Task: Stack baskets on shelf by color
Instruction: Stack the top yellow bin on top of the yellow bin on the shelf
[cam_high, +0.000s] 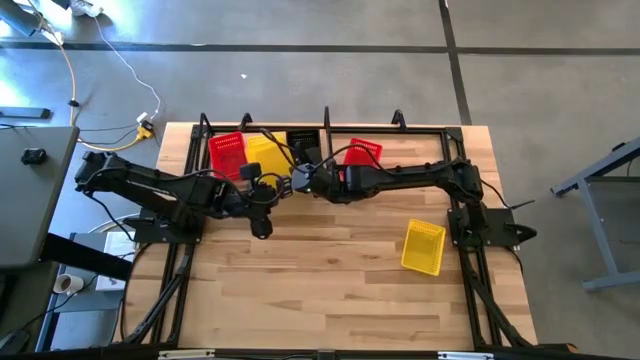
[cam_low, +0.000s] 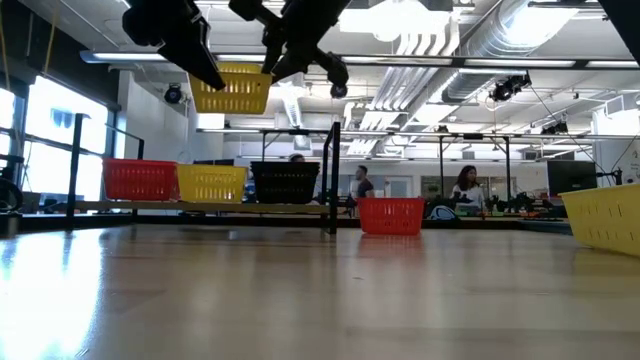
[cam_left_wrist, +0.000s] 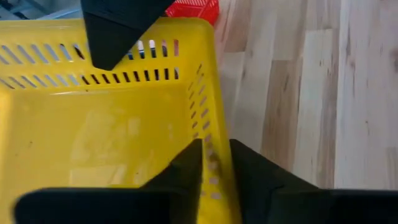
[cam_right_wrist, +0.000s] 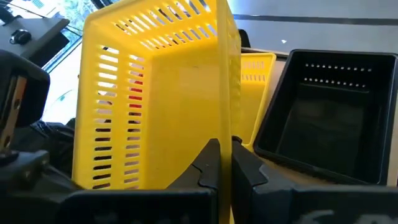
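A yellow basket (cam_low: 232, 90) hangs in the air over the shelf's left half, held by my right gripper. My left gripper (cam_left_wrist: 216, 163) is closing on one wall and my right gripper (cam_right_wrist: 224, 152) is shut on another. On the shelf (cam_low: 335, 170), left of the divider, a red basket (cam_low: 140, 180), a yellow basket (cam_low: 212, 183) and a black basket (cam_low: 285, 182) rest on their bottoms in a row. Another red basket (cam_high: 362, 153) stands right of the divider. One more yellow basket (cam_high: 423, 246) lies on the table at the right. My left gripper straddles the held basket's slotted side wall (cam_left_wrist: 213, 134) near a corner, one finger inside and one outside. The fingers slant down across the rim. The basket is clear of the shelf. My right gripper pinches another wall of the same basket at its rim (cam_right_wrist: 225, 124), one finger (cam_right_wrist: 208, 163) inside and one outside. It comes from the table's right, slanting down. The basket is lifted clear above the row on the shelf.
The shelf's black tube frame (cam_high: 400, 130) runs along the table's far edge, with upright posts. Bare wooden tabletop (cam_high: 320, 290) lies toward the near edge. People sit in the room beyond the table in the low view.
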